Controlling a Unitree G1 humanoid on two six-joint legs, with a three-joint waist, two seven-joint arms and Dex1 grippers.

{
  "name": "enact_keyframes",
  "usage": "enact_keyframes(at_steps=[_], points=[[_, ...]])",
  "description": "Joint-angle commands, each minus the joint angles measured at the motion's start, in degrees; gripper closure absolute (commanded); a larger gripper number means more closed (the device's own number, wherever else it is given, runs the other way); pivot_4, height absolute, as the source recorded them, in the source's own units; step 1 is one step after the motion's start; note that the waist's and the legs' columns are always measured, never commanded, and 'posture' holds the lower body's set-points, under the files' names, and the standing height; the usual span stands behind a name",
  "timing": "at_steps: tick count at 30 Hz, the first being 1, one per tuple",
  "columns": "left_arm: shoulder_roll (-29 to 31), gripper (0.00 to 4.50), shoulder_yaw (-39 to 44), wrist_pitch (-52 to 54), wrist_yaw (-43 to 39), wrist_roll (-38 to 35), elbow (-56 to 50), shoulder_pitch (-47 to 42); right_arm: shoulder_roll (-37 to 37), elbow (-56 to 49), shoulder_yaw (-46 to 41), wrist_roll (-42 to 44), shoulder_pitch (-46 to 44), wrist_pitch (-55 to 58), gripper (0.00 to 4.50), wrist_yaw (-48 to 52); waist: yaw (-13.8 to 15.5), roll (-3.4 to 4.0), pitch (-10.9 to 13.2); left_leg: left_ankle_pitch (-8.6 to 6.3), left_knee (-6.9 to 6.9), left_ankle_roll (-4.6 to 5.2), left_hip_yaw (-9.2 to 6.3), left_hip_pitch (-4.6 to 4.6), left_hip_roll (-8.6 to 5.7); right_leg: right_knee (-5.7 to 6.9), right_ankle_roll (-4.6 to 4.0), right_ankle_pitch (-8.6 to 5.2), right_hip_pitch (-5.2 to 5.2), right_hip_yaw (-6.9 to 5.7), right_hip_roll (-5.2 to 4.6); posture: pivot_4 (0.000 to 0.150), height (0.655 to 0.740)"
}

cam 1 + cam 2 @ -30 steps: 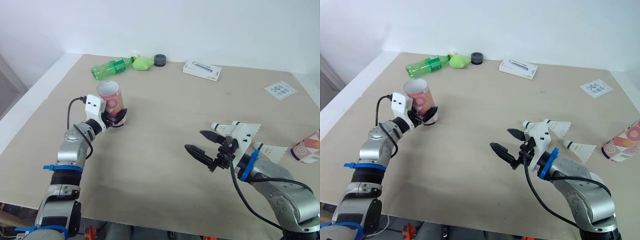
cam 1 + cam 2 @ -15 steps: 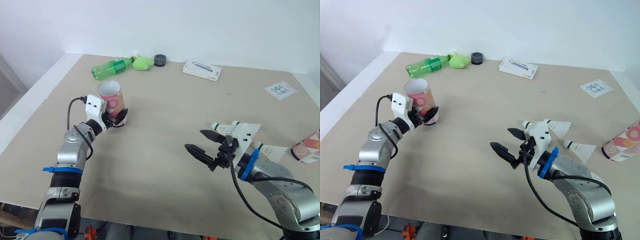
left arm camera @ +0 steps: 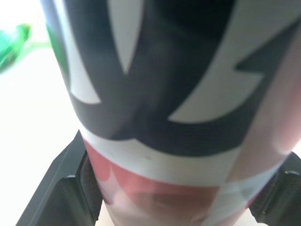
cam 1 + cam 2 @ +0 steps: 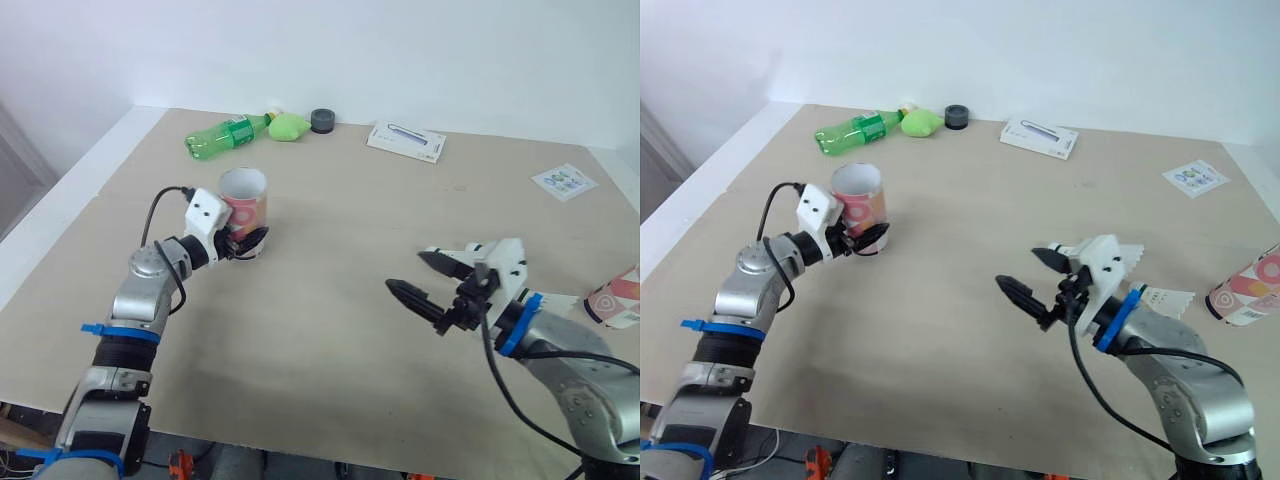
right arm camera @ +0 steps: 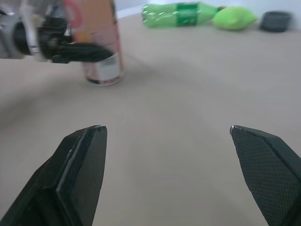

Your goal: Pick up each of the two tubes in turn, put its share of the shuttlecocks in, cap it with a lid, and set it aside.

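Two arms reach over the table (image 4: 330,190) in the head views; the bent left arm's left gripper (image 4: 246,242) clamps the upright tube (image 4: 243,193) near its base; the right gripper (image 4: 405,270) hovers mid-table, spread wide; left wrist view: tube pinched between both fingers (image 3: 61,188); right wrist view: fingers far apart, tube upright beyond.

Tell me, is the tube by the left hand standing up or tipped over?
Standing up: the tube has its open mouth on top, base down.
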Motion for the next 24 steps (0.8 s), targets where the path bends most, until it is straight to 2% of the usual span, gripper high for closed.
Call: enact_keyframes(at_steps=[1, 5, 10, 14, 18, 24], points=[[4.8, 1.16, -5.1, -1.2, -12.1, 1.2, -3.5, -3.2, -2.4, -2.4, -6.8, 4.2, 2.5, 1.2, 0.00, 2.0, 0.0, 0.01, 0.0, 0.00, 0.00, 0.00, -0.01, -0.02, -0.01, 0.00, 0.00, 0.00, 0.00, -0.02, 0.00, 0.150, 0.7203], [9.6, 1.16, -10.5, -0.8, -24.4, 1.6, -5.5, -5.0, -5.1, -2.7, -11.4, 5.7, 6.1, 2.5, 0.00, 3.2, 0.0, 0.03, 0.0, 0.00, -0.03, 0.00, -0.07, -0.11, -0.01, -0.02, -0.07, -0.02, -0.06, -0.08, 0.00, 0.150, 0.7203], [9.5, 1.16, -15.8, 1.4, -35.0, 0.9, -6.8, -7.8, -6.8, -3.2, -16.3, 5.8, 11.8, 4.0, 0.00, 3.3, -0.1, 0.08, 0.0, 0.02, -0.01, 0.05, -0.10, -0.04, 0.02, 0.02, -0.05, -0.08, -0.02, -0.13, 0.02, 0.150, 0.7203], [6.0, 1.16, -17.4, 0.9, -35.5, 1.6, -5.2, -10.0, -7.4, -3.1, -19.2, 3.3, 16.0, 4.0, 0.00, 2.9, 0.3, 0.09, 0.0, 0.02, 0.02, 0.06, -0.16, -0.11, -0.08, 0.00, 0.17, -0.21, 0.04, -0.21, -0.10, 0.150, 0.7203], [1.1, 1.16, -18.0, 1.4, -35.1, 1.3, -4.8, -10.4, -6.7, -2.1, -17.8, -1.0, 18.8, 3.5, 0.00, 0.8, 0.2, 0.11, 0.0, 0.02, 0.13, 0.07, -0.24, -0.17, -0.13, 0.00, 0.25, -0.22, 0.07, -0.28, -0.13, 0.150, 0.7203], [-1.7, 1.16, -19.0, 0.0, -35.6, 3.2, -2.3, -10.9, -5.9, 5.7, -11.0, -5.4, 11.4, 2.6, 0.00, -1.2, 0.0, 0.15, -0.1, 0.12, 0.14, 0.20, -0.21, -0.11, -0.13, 0.01, 0.33, -0.15, 0.08, -0.23, -0.12, 0.150, 0.7203]])
